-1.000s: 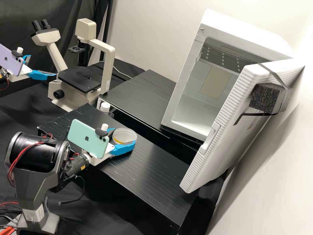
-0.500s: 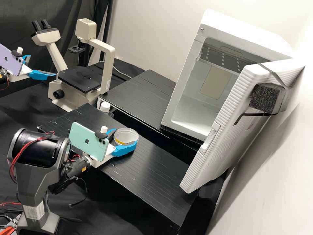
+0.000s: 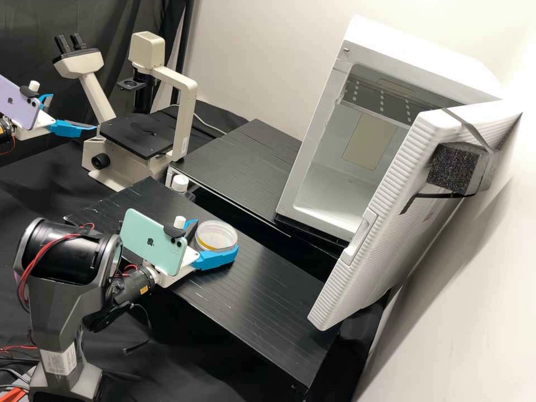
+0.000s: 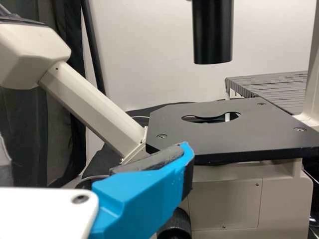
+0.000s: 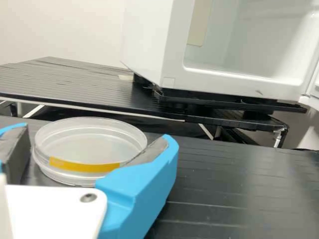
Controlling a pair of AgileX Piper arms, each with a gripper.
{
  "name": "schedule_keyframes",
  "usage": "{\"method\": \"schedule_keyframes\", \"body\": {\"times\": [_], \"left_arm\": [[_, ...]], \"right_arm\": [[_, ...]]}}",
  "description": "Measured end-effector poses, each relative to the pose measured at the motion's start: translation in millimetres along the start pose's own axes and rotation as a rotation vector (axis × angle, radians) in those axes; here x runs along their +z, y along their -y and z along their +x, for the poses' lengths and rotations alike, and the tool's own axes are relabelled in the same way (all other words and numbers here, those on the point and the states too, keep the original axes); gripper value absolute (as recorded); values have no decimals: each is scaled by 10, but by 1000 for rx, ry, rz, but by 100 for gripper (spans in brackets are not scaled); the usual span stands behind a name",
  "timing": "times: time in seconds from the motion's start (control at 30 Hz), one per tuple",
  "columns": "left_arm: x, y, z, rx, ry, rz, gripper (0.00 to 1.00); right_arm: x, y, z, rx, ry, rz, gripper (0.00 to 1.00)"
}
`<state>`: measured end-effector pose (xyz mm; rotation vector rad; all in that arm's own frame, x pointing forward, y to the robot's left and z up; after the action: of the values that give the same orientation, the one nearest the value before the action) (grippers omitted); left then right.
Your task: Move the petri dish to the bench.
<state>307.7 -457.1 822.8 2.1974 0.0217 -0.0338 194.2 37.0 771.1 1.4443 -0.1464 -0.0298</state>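
The dish (image 5: 92, 134) lies between the right claw (image 3: 216, 235), whose parted fingers look released, so backing off left and near along them should clear it.

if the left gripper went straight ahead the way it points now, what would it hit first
Most likely the microscope: in the high view the left gripper points towards it. Depth is unclear, so which part it would touch first is hard to say.
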Motion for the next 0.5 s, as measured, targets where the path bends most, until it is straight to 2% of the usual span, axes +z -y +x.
{"method": "schedule_keyframes", "body": {"times": [0.17,0.33,0.4,0.5], "left_arm": [[0,0,0,0,0,0,100],[0,0,0,0,0,0,100],[0,0,0,0,0,0,100],[0,0,0,0,0,0,100]], "right_arm": [[-6,-62,-48,34,22,18,100],[12,-211,-153,96,62,-8,100],[31,-277,-204,114,77,3,100],[23,-355,-276,138,48,27,100]]}}
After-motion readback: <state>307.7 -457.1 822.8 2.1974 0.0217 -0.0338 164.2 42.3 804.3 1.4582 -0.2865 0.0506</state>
